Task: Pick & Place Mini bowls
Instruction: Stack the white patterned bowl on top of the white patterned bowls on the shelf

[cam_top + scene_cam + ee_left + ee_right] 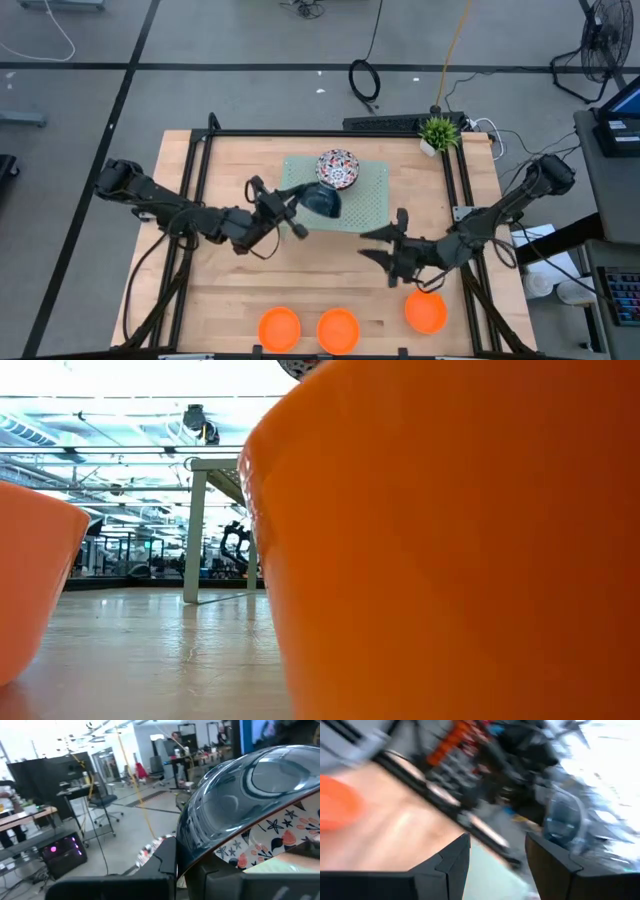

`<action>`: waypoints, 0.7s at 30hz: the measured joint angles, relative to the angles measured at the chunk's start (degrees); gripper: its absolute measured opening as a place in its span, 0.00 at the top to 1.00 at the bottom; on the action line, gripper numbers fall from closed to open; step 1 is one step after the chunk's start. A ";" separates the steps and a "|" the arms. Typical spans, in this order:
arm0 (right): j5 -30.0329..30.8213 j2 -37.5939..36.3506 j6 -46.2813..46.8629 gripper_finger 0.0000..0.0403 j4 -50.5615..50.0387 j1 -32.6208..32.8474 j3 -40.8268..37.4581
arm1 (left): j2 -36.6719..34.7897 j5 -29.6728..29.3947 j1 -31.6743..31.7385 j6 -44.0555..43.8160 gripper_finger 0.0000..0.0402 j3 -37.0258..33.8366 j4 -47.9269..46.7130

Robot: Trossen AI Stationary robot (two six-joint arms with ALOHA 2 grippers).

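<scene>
Holding a floral mini bowl (pixel 322 200) tipped on its side, the left gripper (pixel 296 211) sits over the front-left edge of the pale green rack (pixel 372 200), near table centre; jaws are clamped on the bowl's rim. In the left wrist view that bowl (pixel 250 800) fills much of the frame, w/ a dark glossy outside and a patterned band by the rim. A second floral bowl (pixel 337 168) stands upright on the rack's back half, just behind the held one, pattern facing up. The right gripper (pixel 383 243) hovers right of centre, apart from the rack, fingers partly open and holding nothing; its wrist view shows the two dark fingers (pixel 451 865) w/ a clear gap between them. Three orange bowls lie along the front edge: left one (pixel 279 327), middle one (pixel 338 330), and right one (pixel 426 311), the last set a bit further back, just in front of the right gripper. Low view is mostly blocked by one orange bowl (pixel 450 550) close up, another (pixel 30 580) at the side. A small potted plant (pixel 438 132) stands at the back-right corner of the wooden table (pixel 300 280).
</scene>
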 joint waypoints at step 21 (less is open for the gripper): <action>2.48 17.76 -27.02 0.43 47.22 -13.44 0.00 | -0.07 9.48 5.24 7.93 0.97 0.00 5.04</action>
